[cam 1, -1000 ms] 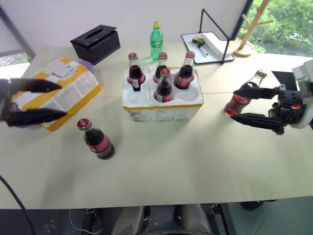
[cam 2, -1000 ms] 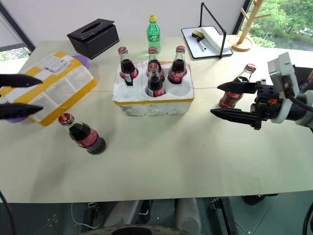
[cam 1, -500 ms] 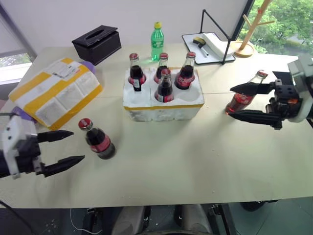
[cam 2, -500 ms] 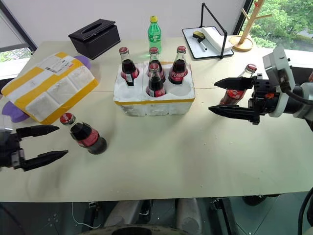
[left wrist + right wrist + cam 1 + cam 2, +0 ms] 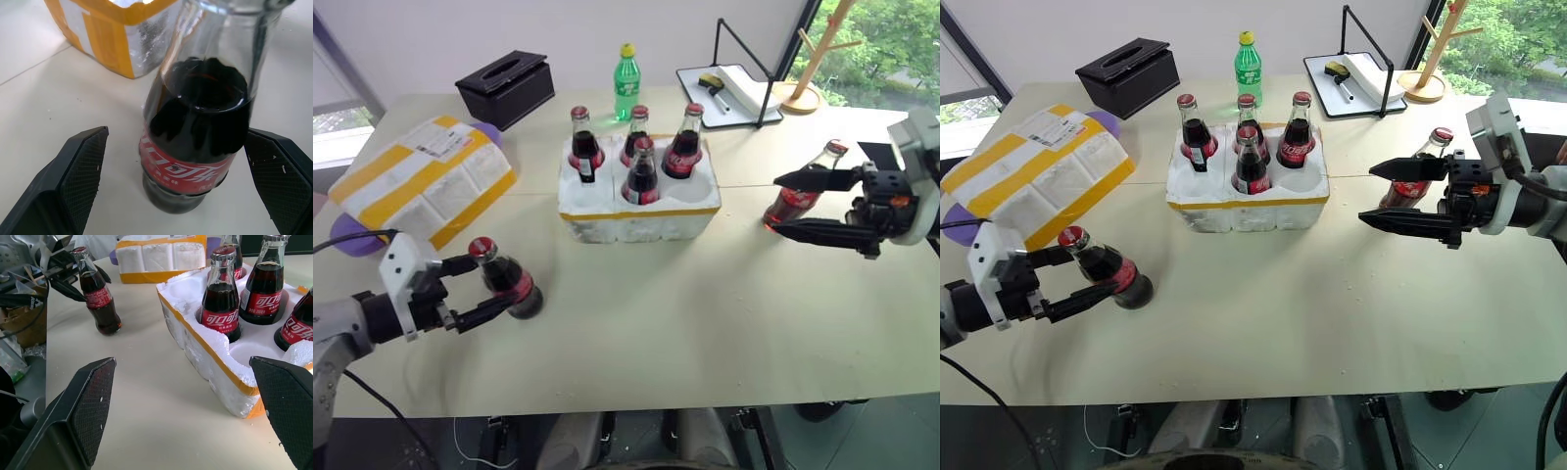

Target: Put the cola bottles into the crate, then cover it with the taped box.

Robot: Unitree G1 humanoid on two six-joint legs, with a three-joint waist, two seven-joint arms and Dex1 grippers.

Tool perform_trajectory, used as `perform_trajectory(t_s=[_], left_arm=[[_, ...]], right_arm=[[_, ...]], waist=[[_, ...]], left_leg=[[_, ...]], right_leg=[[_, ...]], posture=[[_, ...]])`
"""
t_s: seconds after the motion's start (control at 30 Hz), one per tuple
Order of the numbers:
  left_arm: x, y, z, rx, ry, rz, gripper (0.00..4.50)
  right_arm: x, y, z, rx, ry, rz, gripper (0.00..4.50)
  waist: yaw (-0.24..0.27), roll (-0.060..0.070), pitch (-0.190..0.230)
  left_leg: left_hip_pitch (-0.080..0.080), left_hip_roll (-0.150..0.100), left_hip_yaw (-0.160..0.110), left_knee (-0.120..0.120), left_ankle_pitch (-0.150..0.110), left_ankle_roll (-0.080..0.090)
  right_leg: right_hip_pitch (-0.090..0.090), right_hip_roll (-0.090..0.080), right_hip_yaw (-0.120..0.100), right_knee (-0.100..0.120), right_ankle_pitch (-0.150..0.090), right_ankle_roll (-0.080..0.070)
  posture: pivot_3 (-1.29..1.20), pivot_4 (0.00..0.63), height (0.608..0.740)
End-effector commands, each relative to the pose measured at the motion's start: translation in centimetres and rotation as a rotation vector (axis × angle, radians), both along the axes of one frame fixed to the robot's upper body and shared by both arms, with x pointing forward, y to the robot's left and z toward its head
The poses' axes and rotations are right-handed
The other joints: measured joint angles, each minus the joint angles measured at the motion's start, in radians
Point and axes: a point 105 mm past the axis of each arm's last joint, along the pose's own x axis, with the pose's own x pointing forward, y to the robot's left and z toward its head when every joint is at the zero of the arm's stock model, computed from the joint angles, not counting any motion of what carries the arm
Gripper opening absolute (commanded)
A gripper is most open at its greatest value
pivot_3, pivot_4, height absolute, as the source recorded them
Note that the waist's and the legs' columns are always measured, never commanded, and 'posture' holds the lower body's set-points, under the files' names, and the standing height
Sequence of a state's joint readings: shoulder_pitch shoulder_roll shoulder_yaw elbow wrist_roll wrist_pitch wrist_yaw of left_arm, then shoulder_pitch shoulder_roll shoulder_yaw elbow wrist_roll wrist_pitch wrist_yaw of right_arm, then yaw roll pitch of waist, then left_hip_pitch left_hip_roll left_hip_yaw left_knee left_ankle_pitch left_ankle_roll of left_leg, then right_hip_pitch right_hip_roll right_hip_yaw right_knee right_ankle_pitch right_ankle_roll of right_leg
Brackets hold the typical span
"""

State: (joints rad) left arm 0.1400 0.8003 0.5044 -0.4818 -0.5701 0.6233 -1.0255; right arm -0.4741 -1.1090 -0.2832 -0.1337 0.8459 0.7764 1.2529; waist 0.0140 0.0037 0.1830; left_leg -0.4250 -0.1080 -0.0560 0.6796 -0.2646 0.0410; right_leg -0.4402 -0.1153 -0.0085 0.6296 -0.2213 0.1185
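Left wrist view: left gripper [image 5: 173, 171] spread wide, one finger each side of a loose cola bottle [image 5: 195, 127], not touching it; bottle stands on the table [image 5: 705, 304] near the taped box [image 5: 421, 181]. Right gripper [image 5: 795, 202] also wide open, hovering in front of a second loose bottle [image 5: 798, 196] right of the crate [image 5: 641, 211], gripping nothing. Crate holds four bottles [image 5: 641, 171], its two front wells free; taped box lies flat to its left.

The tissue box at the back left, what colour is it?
Black; the tissue box shows best in the right eye view.
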Motion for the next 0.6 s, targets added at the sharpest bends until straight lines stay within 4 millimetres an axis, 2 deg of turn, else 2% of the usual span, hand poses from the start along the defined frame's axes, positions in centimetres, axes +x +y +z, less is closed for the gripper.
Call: perform_trajectory(t_s=[0.03, 0.17, 0.37, 0.43, 0.53, 0.6], left_arm=[[0.5, -0.6, 0.0, -0.001, -0.028, -0.013, 4.47], [1.0, -1.2, -1.4, -0.003, -0.011, -0.012, 4.47], [0.9, -1.4, -2.2, -0.022, 0.022, -0.029, 4.47], [0.9, -1.1, -2.0, -0.030, 0.019, -0.024, 3.92], [1.0, -1.0, -1.8, -0.035, 0.024, -0.025, 2.77], [1.0, -1.1, -1.4, -0.044, 0.029, -0.032, 2.81]], right_arm=[[-0.6, 0.3, 1.7, 0.009, -0.066, 0.012, 4.50], [-0.6, 0.5, 1.6, 0.013, -0.063, 0.015, 4.50], [-0.8, 0.8, 1.6, 0.019, -0.062, 0.015, 4.50], [-0.8, 0.8, 1.5, 0.023, -0.061, 0.012, 4.50], [-0.8, 0.8, 1.5, 0.027, -0.060, 0.011, 4.50], [-0.8, 0.8, 1.5, 0.031, -0.059, 0.011, 4.50]], waist=[[0.000, 0.000, 0.000], [-0.001, 0.000, 0.000], [0.000, 0.000, 0.000], [0.000, 0.000, 0.000], [0.000, 0.000, 0.000], [0.000, 0.000, 0.000]], left_leg=[[0.000, 0.000, 0.000, 0.000, 0.000, 0.000], [0.000, 0.000, 0.000, 0.000, 0.000, 0.000], [0.000, 0.000, 0.000, 0.000, 0.000, 0.000], [0.000, 0.000, 0.000, 0.000, 0.000, 0.000], [0.000, 0.000, 0.000, 0.000, 0.000, 0.000], [0.000, 0.000, 0.000, 0.000, 0.000, 0.000]], right_leg=[[0.000, 0.000, 0.000, 0.000, 0.000, 0.000], [0.000, 0.000, 0.000, 0.000, 0.000, 0.000], [0.000, 0.000, 0.000, 0.000, 0.000, 0.000], [0.000, 0.000, 0.000, 0.000, 0.000, 0.000], [0.000, 0.000, 0.000, 0.000, 0.000, 0.000], [0.000, 0.000, 0.000, 0.000, 0.000, 0.000]], posture=[[0.00, 0.150, 0.736], [0.00, 0.150, 0.736], [0.00, 0.150, 0.736], [0.00, 0.150, 0.736], [0.00, 0.150, 0.736], [0.00, 0.150, 0.736]])
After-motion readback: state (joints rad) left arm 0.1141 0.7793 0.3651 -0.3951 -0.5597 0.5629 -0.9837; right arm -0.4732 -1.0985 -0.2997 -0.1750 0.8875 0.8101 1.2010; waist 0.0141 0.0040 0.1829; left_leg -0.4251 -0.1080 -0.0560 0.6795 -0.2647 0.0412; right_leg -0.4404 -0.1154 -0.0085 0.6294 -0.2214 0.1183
